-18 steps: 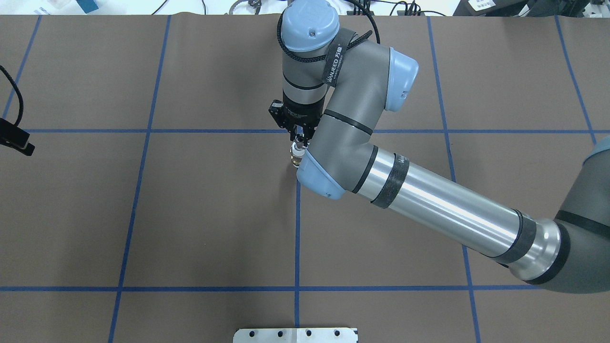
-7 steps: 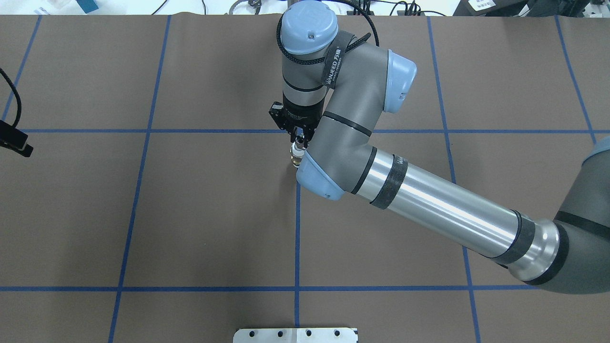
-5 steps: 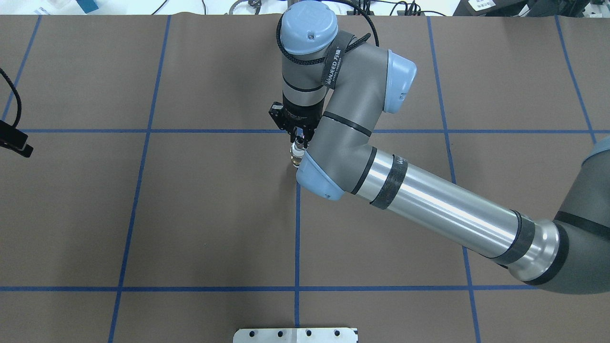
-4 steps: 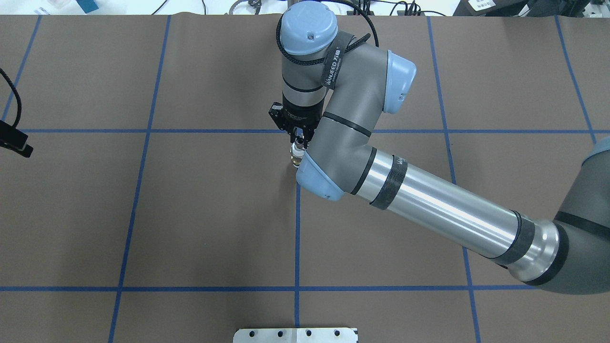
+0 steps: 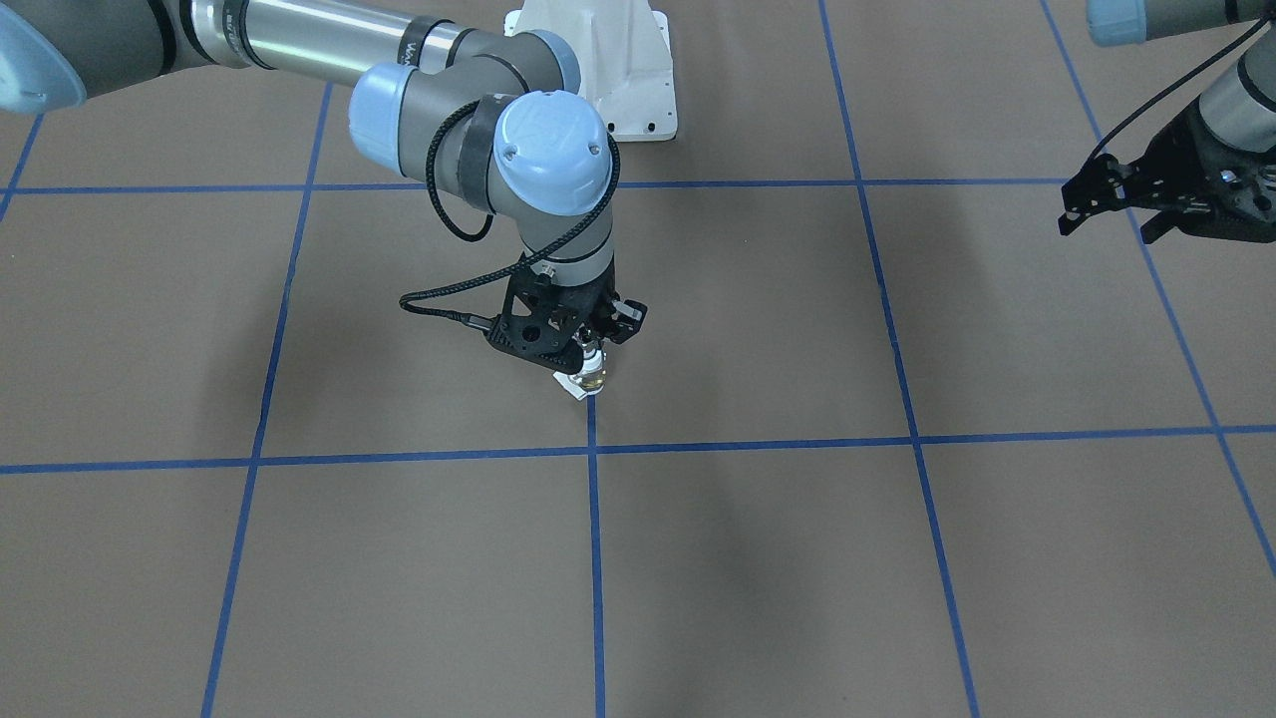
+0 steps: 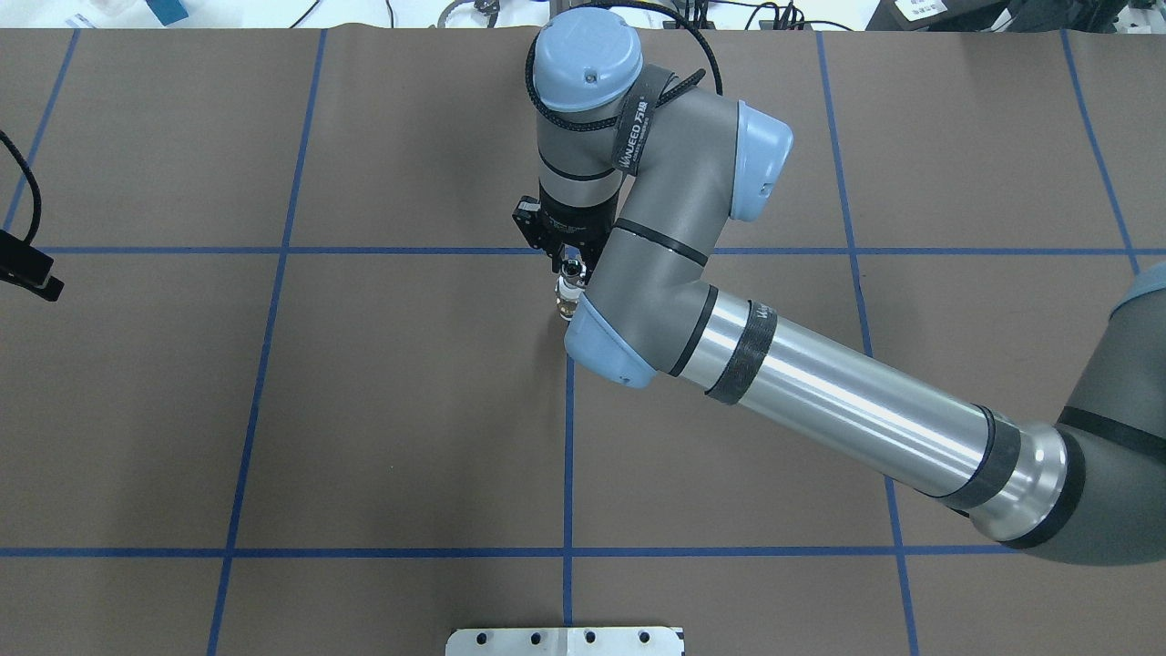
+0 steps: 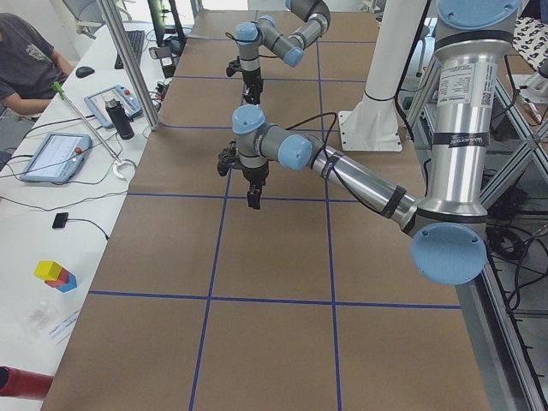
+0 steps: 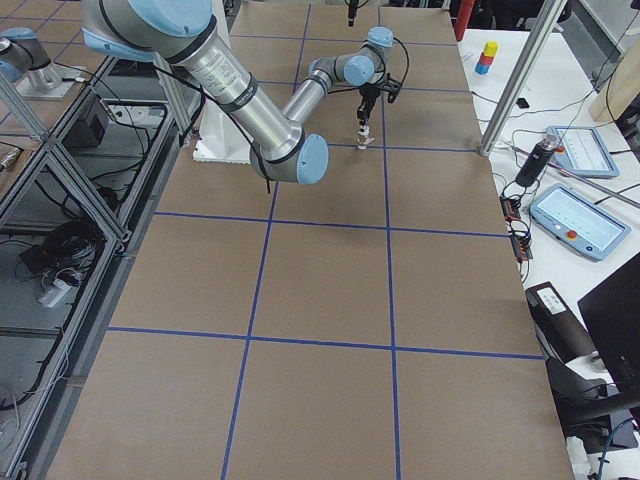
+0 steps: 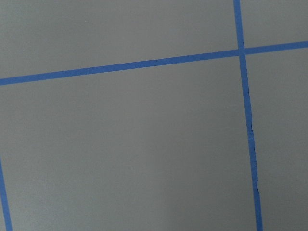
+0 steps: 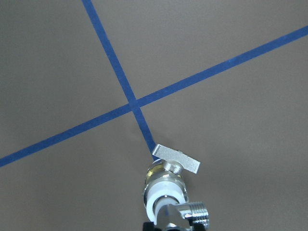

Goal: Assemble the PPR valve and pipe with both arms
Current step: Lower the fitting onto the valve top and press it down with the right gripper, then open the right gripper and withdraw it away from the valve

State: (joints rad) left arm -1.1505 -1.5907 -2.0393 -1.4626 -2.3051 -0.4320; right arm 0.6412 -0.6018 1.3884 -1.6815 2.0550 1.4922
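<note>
The PPR valve [image 10: 166, 185] is white with a brass middle and a flat tab handle. It stands upright by a blue tape crossing [image 5: 590, 377] [image 6: 567, 302]. The silver pipe [image 10: 190, 212] sits at its top end, right at my fingers. My right gripper [image 5: 596, 349] [image 6: 570, 267] points straight down and is opening at the top of the valve. My left gripper [image 5: 1116, 214] [image 6: 32, 278] hangs far off at the table's left side. Its fingers look spread and it holds nothing. The left wrist view shows only bare mat and tape.
Brown mat with blue tape grid lines [image 6: 567, 456] covers the table. The white pedestal base [image 5: 608, 70] stands at the robot's side. My right forearm [image 6: 820, 401] reaches across the right half. An operator with tablets [image 7: 56, 154] is at a side desk.
My right wrist has shifted very slightly. The valve stays at the same spot by the tape crossing. The left gripper has barely moved.
</note>
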